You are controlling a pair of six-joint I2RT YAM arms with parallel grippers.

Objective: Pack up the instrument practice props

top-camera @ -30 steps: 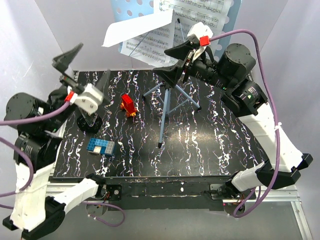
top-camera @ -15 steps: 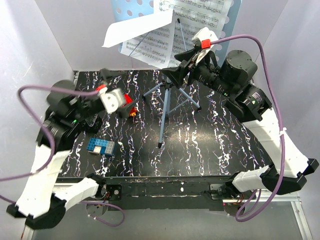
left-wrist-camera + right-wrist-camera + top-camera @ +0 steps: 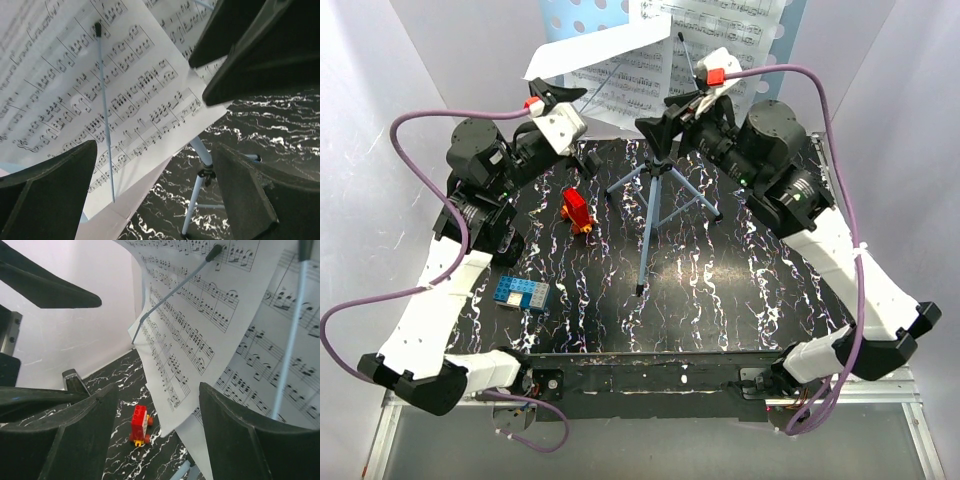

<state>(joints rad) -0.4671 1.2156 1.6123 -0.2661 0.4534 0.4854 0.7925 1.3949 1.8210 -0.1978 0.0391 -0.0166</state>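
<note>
White walls [image 3: 420,80] enclosed a black marbled surface [image 3: 750,280] on three sides.

Item 1: light-blue music stand [image 3: 648,230], upright at the far middle. Its tripod stood below and between both sets of fingers, and its perforated plate rose behind them.

Item 2: sheet-music pages [image 3: 620,75], on the plate. The lower corners hung free past the plate's edge, in front of both sets of fingers.

Item 3: left fingers [image 3: 563,95], spread wide and holding nothing. They were raised beside the left page edge, with the page corner framed between them in the left wrist view.

Item 4: right fingers [image 3: 655,127], apart with nothing clamped, just right of the pages' lower edge and near the left fingers.

Item 5: red toy [image 3: 577,210], on the surface below the left fingers.

Item 6: blue brick block [image 3: 522,292], nearer the front left. Open surface lay right of the pole.
</note>
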